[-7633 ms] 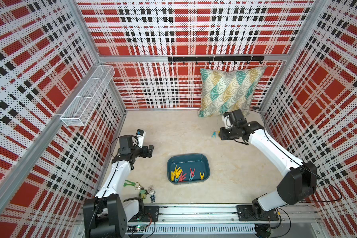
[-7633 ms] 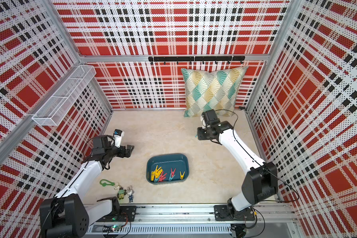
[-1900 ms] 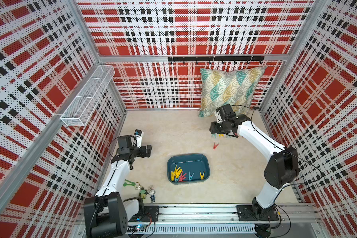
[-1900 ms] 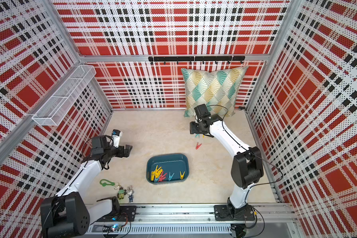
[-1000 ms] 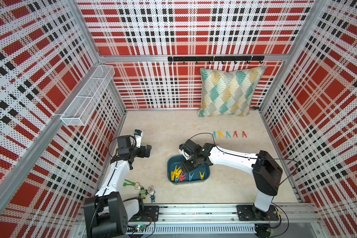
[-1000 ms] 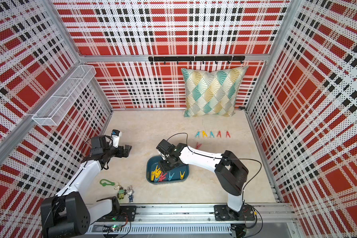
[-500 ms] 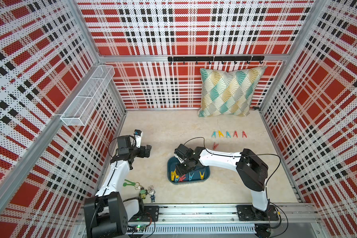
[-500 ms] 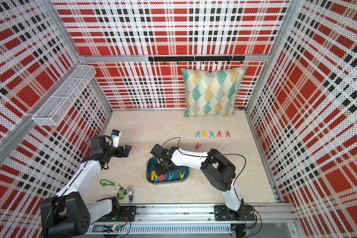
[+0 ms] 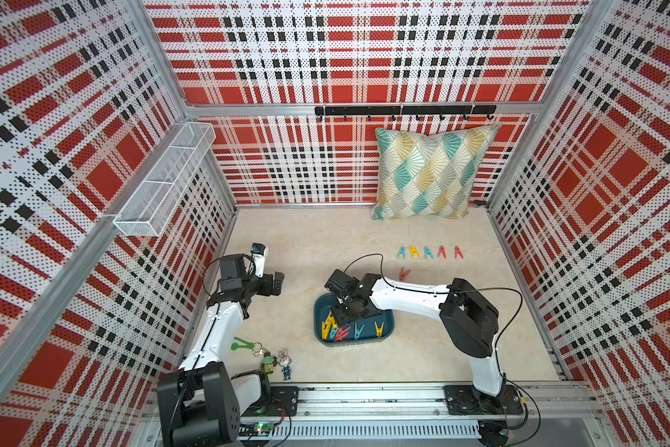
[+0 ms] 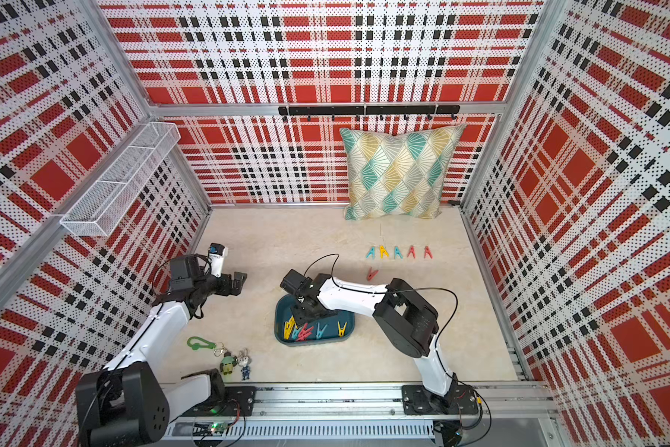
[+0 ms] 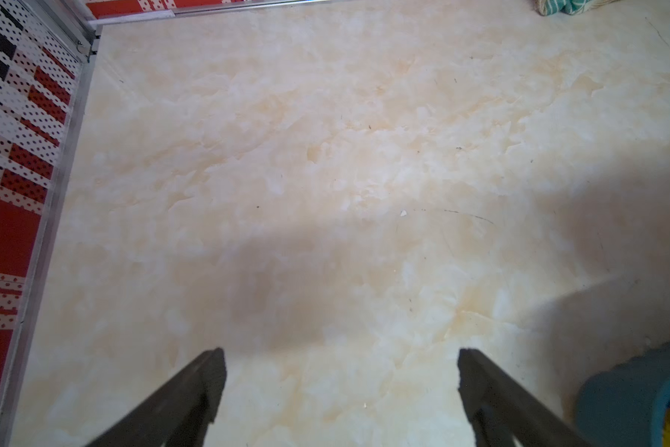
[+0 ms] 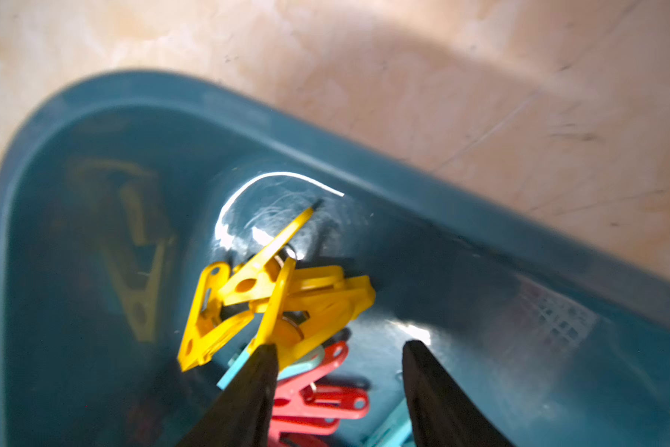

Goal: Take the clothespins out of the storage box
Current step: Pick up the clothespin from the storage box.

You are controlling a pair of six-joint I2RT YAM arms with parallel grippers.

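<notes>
The right gripper [image 12: 340,347], jaws half spread and empty, is hovering in the shallow dark-teal plastic storage box [image 12: 442,193]; it's needing one yellow plastic clothespin [image 12: 256,286] singled out squarely.

"Where's the right arm [image 9: 407,296] gone? It was far out beyond the box [image 9: 388,315] a few seconds ago."

"Swung back in. Its gripper [image 12: 339,346] is down inside the box now, at the left end, one finger [image 12: 248,391] against the yellow pins [image 12: 271,305]."

"And that red pin [image 9: 404,273] lying just past the box's far side?"

"New, it wasn't there at first. With the arm away, a row of five pins [image 9: 428,252] shows farther out beyond the box."
</notes>
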